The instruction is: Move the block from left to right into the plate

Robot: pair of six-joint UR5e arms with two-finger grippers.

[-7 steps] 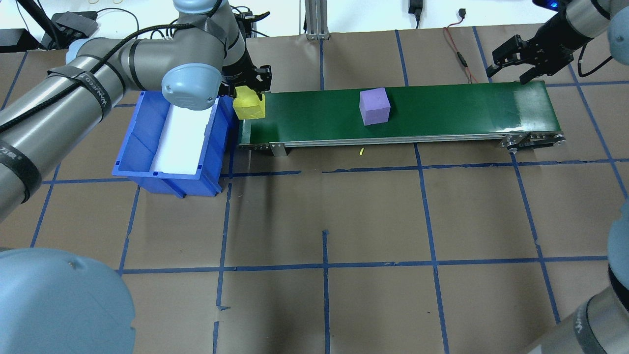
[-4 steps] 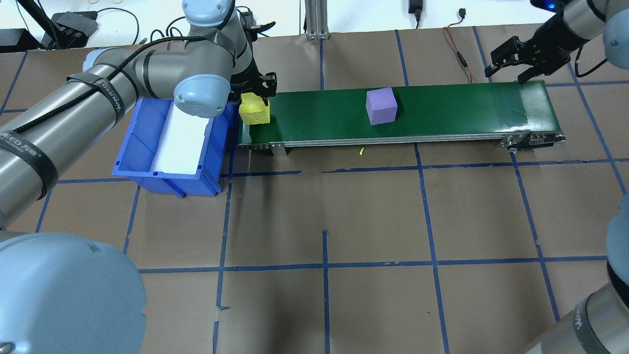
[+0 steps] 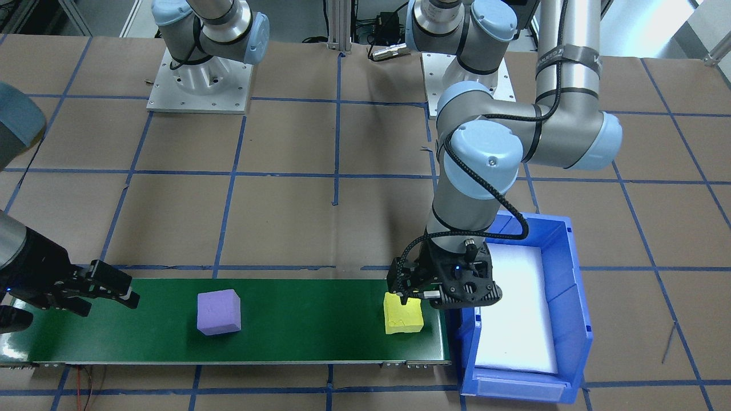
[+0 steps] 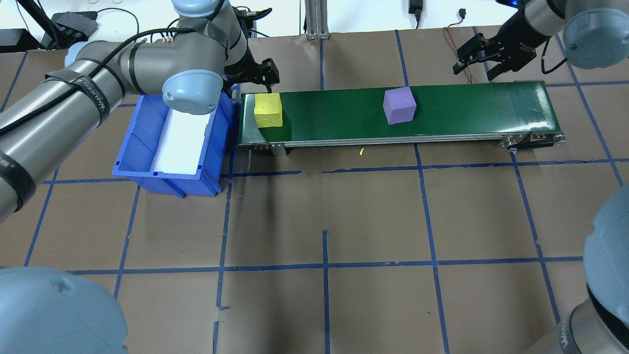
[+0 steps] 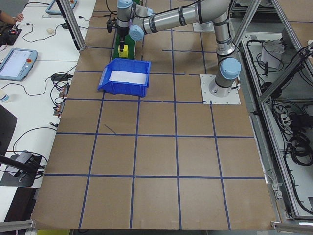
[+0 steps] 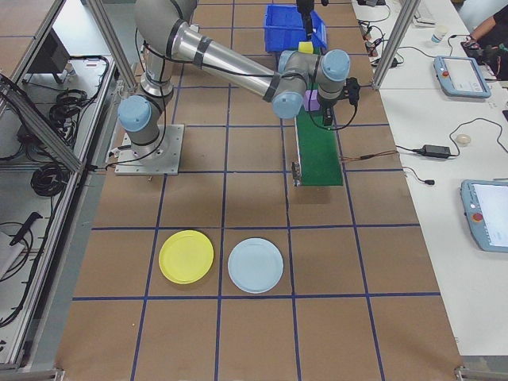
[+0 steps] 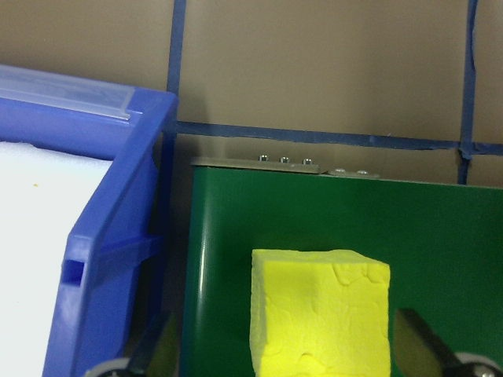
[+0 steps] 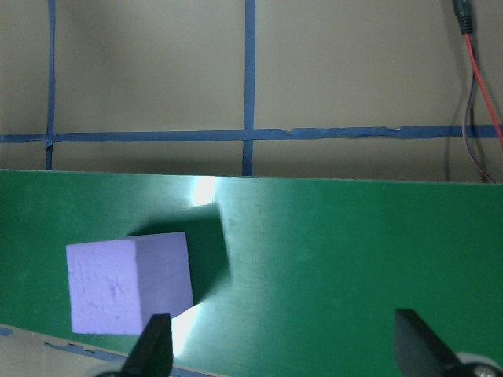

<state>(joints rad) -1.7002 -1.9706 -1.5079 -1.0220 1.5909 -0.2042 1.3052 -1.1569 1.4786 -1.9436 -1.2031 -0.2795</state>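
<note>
Yellow block (image 4: 268, 110) flat on belt (image 4: 457, 115), square to it, no long axis. Left gripper (image 3: 412, 292) open above; right gripper (image 4: 485, 58) open.

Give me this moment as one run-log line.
left tool: open, above yellow block | yellow block: on belt | purple block: mid-belt | right tool: open, empty | yellow plate: empty

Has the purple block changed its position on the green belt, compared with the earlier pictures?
Yes. In the overhead view the purple block now lies farther toward the right end of the green belt, nearer the right gripper.
</note>
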